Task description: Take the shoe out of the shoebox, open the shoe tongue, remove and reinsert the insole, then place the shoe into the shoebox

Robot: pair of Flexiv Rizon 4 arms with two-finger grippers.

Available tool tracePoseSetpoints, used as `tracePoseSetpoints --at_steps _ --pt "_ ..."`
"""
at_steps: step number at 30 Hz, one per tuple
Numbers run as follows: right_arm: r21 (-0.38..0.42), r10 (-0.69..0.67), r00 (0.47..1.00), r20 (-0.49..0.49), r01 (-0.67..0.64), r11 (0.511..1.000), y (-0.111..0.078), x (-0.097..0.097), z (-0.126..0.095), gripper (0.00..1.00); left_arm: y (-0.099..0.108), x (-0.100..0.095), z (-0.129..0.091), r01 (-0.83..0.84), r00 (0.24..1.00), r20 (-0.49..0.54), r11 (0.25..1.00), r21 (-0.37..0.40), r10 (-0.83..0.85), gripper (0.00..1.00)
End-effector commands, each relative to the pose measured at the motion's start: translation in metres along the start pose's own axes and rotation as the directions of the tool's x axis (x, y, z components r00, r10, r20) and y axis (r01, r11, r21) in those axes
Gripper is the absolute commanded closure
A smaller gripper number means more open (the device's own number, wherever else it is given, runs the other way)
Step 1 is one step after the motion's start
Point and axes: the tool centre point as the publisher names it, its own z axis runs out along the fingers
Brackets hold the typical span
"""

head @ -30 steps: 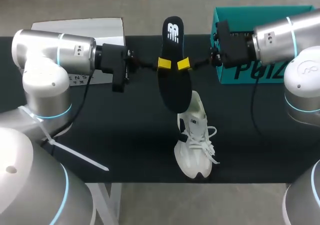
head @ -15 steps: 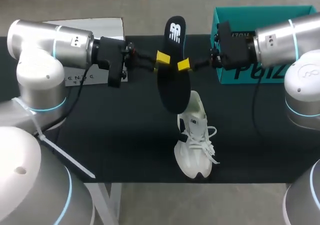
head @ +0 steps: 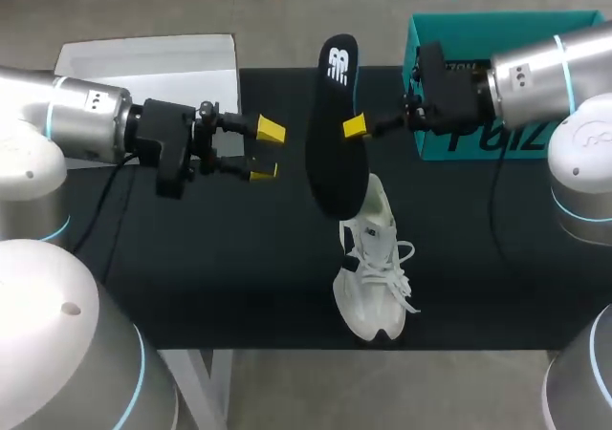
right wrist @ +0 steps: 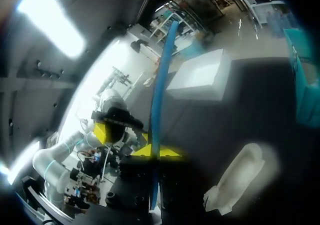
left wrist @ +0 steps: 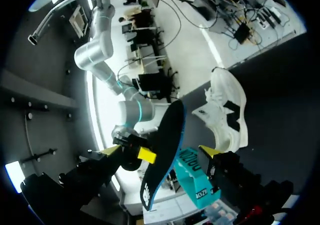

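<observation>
The black insole (head: 334, 134) hangs upright above the table with my right gripper (head: 355, 126) shut on its right edge. My left gripper (head: 266, 151) stands open a little to the left of the insole, not touching it. Below the insole the white shoe (head: 375, 268) lies on the black table, laces up. In the left wrist view the insole (left wrist: 162, 150) is ahead of my open left gripper (left wrist: 159, 151), with the shoe (left wrist: 227, 112) beyond. Seen edge-on in the right wrist view, the insole (right wrist: 163, 80) is pinched in my right gripper (right wrist: 156, 154), and the shoe (right wrist: 240, 177) lies to one side.
The teal shoebox (head: 459, 31) stands at the back right, behind my right arm. A white open box stands at the back left. The black table (head: 239, 258) has free room left of the shoe and at the front.
My left gripper has let go of the insole, opened wide and drawn back to the left. The right gripper keeps hold of the insole, which stays in place.
</observation>
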Motion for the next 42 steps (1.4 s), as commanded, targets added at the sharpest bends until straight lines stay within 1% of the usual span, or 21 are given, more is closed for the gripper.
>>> tracePoseSetpoints --at_steps 1,3,4,5,7,39,40,41,42 --pt "-0.005 0.0 1.0 -0.008 0.0 1.0 -0.001 0.001 0.001 1.0 -0.017 -0.001 -0.006 -0.004 1.0 -0.003 1.0 -0.027 0.004 0.0" --pt "0.013 -0.007 1.0 -0.009 0.007 1.0 -0.001 0.002 0.002 1.0 -0.017 -0.001 -0.006 -0.004 1.0 -0.005 1.0 -0.025 0.004 0.0" --pt "0.019 -0.006 1.0 -0.026 0.007 1.0 -0.001 0.002 0.002 1.0 -0.016 0.0 -0.007 0.009 1.0 -0.016 1.0 -0.02 -0.01 0.0" --pt "0.036 -0.007 1.0 -0.003 0.007 0.999 -0.001 0.003 0.002 1.0 -0.016 0.001 -0.007 0.014 0.999 -0.032 1.0 -0.013 -0.015 0.0" --pt "0.036 -0.007 1.0 -0.003 0.007 0.999 -0.001 0.003 0.002 1.0 -0.016 0.0 -0.009 0.016 1.0 -0.021 1.0 -0.017 -0.017 0.0" --pt "0.036 -0.007 1.0 -0.003 0.007 0.999 -0.001 0.003 0.002 1.0 -0.016 0.0 -0.009 0.016 1.0 -0.021 1.0 -0.017 -0.017 0.0" --pt "0.036 -0.007 1.0 -0.003 0.007 0.999 -0.001 0.003 0.002 1.0 -0.014 -0.001 -0.015 0.018 0.999 -0.037 1.0 -0.001 -0.018 0.0" --pt "0.036 -0.007 1.0 -0.003 0.007 0.999 -0.001 0.003 0.002 1.0 -0.01 -0.002 -0.025 0.028 0.998 -0.052 0.999 0.037 -0.026 0.0" --pt "0.036 -0.007 1.0 -0.003 0.007 0.999 -0.001 0.003 0.002 1.0 -0.008 -0.004 -0.031 0.032 0.997 -0.078 0.998 0.051 -0.028 0.0"
